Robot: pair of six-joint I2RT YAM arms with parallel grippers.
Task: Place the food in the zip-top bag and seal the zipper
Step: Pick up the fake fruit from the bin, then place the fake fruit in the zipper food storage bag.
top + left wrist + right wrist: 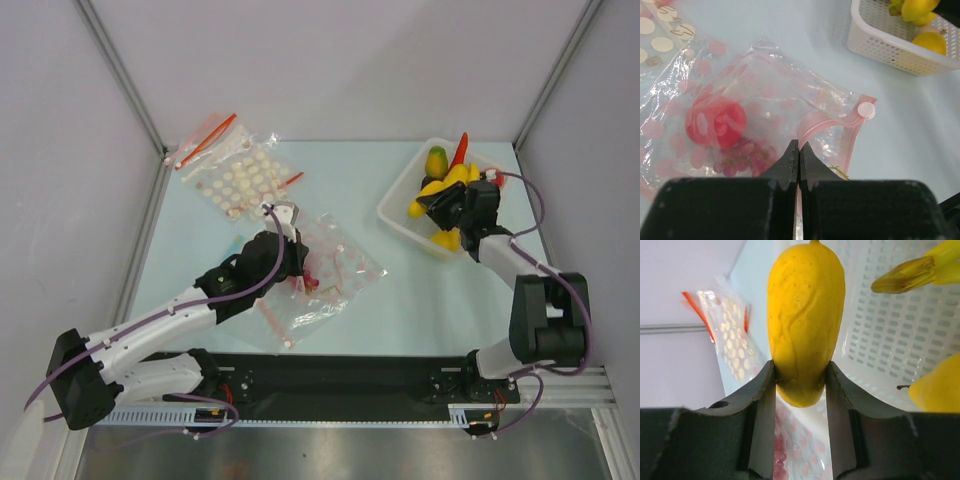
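The zip-top bag (335, 275) is crinkly clear plastic with pink dots and lies in mid-table. A red apple (715, 122) and dark grapes (747, 156) are inside it. Its pink zipper (824, 122) curves up to a round slider (866, 110). My left gripper (799, 150) is shut on the zipper strip at the bag's mouth, and also shows in the top view (290, 262). My right gripper (800, 375) is shut on a yellow mango (805, 315), held at the white basket's (400, 203) near-left rim. More food lies in the basket: bananas (910, 272) and a red chili (460, 150).
A clear bag with white dots (240, 180) and red strips lies at the back left. The basket (890, 45) stands at the back right. Grey walls and metal posts enclose the table.
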